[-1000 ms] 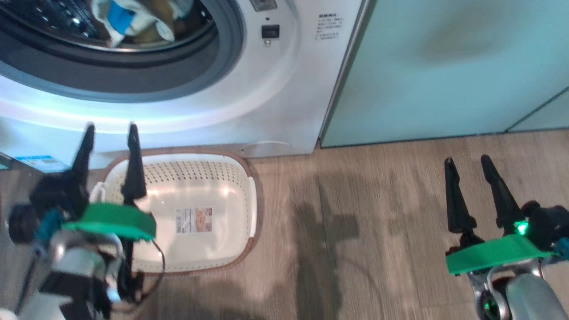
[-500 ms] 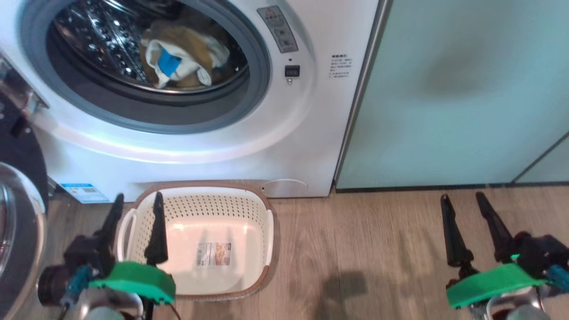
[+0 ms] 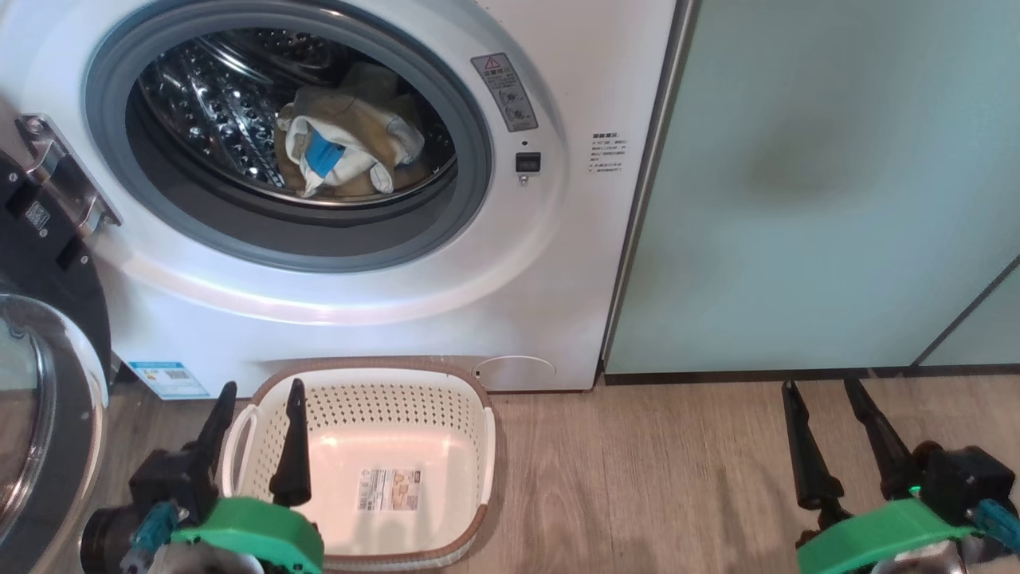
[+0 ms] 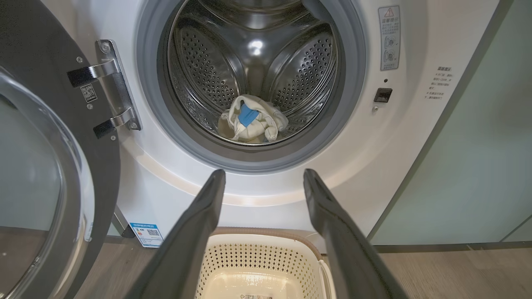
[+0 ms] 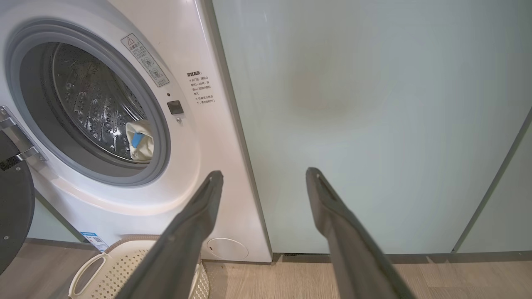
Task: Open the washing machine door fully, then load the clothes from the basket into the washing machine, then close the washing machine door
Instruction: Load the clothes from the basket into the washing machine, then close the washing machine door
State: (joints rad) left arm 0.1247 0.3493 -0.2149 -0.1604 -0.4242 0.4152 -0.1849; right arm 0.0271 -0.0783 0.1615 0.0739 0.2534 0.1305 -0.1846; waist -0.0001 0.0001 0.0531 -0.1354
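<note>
The white washing machine [image 3: 550, 263] stands with its door [image 3: 40, 399] swung wide open at the far left, hinge and glass bowl showing [image 4: 45, 174]. The pale yellow clothes [image 3: 343, 151] with a blue patch lie in the steel drum [image 4: 251, 122], and also show in the right wrist view [image 5: 139, 139]. The cream basket [image 3: 478, 430] sits on the floor against the washer's front, with just a label on its floor. My left gripper [image 3: 260, 389] hovers open above the basket's left end. My right gripper [image 3: 823, 387] is open over the wood floor, well to the right.
Pale green cabinet fronts [image 3: 837, 183] stand flush to the right of the washer. Wood floor [image 3: 653, 478] stretches between the basket and my right gripper. The open door takes up the space at the left.
The head camera has tilted up, so the drum and the open door come into view. Both grippers stay open and have shifted relative to the basket and floor.
</note>
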